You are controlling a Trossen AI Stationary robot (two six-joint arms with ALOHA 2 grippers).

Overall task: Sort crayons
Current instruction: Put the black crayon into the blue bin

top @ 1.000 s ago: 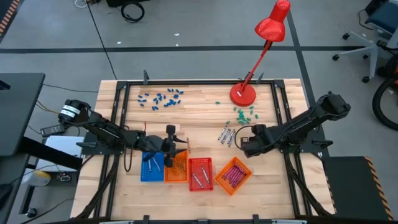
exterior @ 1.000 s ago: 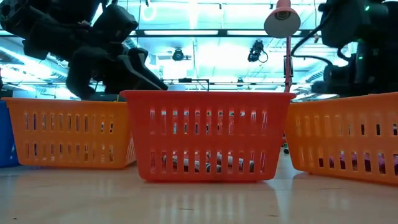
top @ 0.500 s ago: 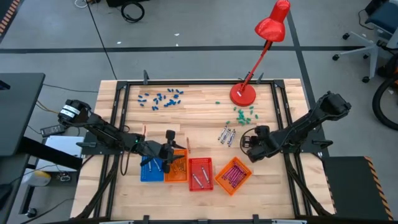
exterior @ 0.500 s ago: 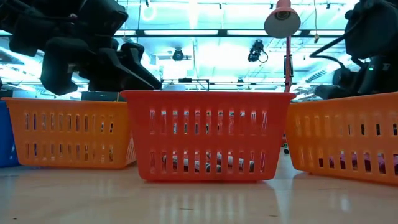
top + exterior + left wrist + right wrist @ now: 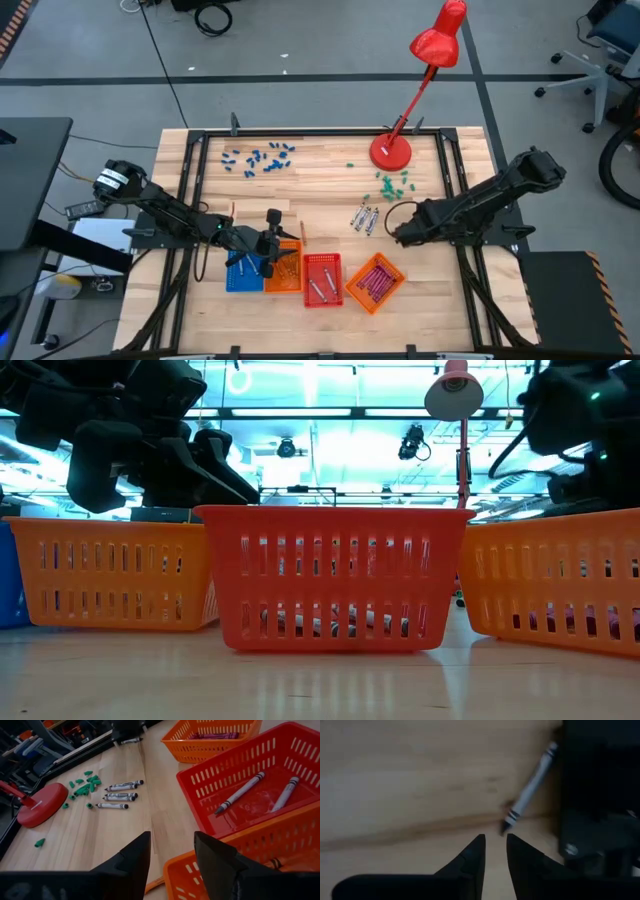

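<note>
Right pincer (image 5: pixel 494 851) nearly pressed together, empty, low over tabletop (image 5: pixel 410 780), grey crayon (image 5: pixel 529 787) just beyond tips; left pincer (image 5: pixel 172 855) spread, empty, above orange basket (image 5: pixel 280 840).

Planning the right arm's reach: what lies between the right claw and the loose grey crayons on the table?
In the high view, only bare wood separates the right claw from the grey crayons.

Four baskets (image 5: pixel 322 280) in a row; two grey crayons (image 5: pixel 239 793) in the red one; perhaps four more grey crayons (image 5: pixel 364 218) loose on the tabletop (image 5: pixel 320 185).
</note>
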